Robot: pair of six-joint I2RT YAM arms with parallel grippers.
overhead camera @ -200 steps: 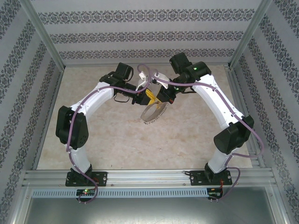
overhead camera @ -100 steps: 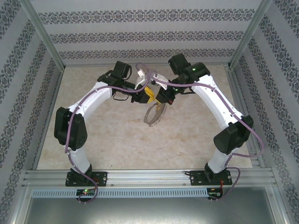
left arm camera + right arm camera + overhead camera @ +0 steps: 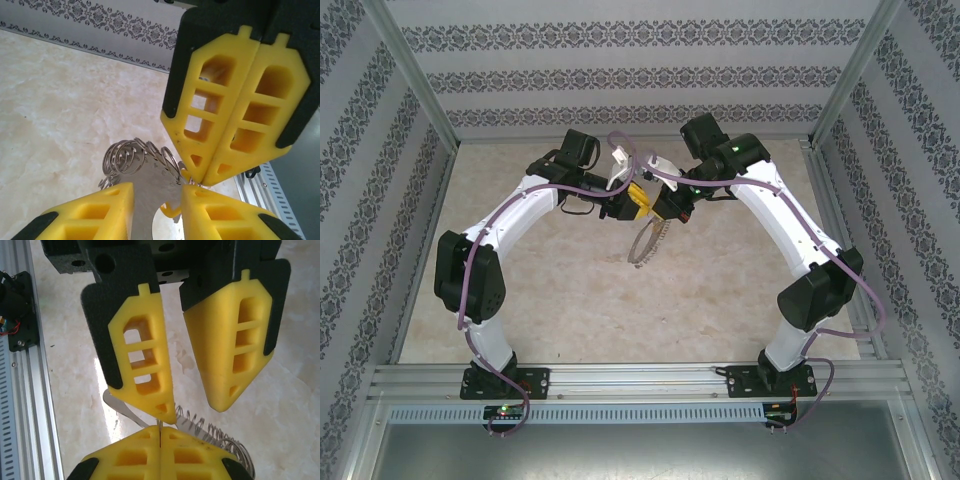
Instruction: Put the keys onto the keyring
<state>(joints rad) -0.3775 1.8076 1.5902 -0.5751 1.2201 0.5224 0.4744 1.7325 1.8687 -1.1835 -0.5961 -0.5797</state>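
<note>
The ring hangs in the air just under the spot where your two grippers meet nose to nose, and from above you see it at a slant. The right gripper has it. Its jaws are clenched on the thin rim, and a fine sliver of metal stands up out of the seam between the pads. From that pinch the fringe of coiled grey bits runs off to one side of the right jaws.

Your left gripper is released, its fingers spread apart right at the ring. From the left wrist, the ring's flat grey face sits in the gap between the left jaws, with the coils just beyond their tips. One left fingertip comes down to the seam of the right jaws, though you cannot tell whether it touches. The other hangs just above the fringe, apart from it.

The table lies beneath both grippers.
</note>
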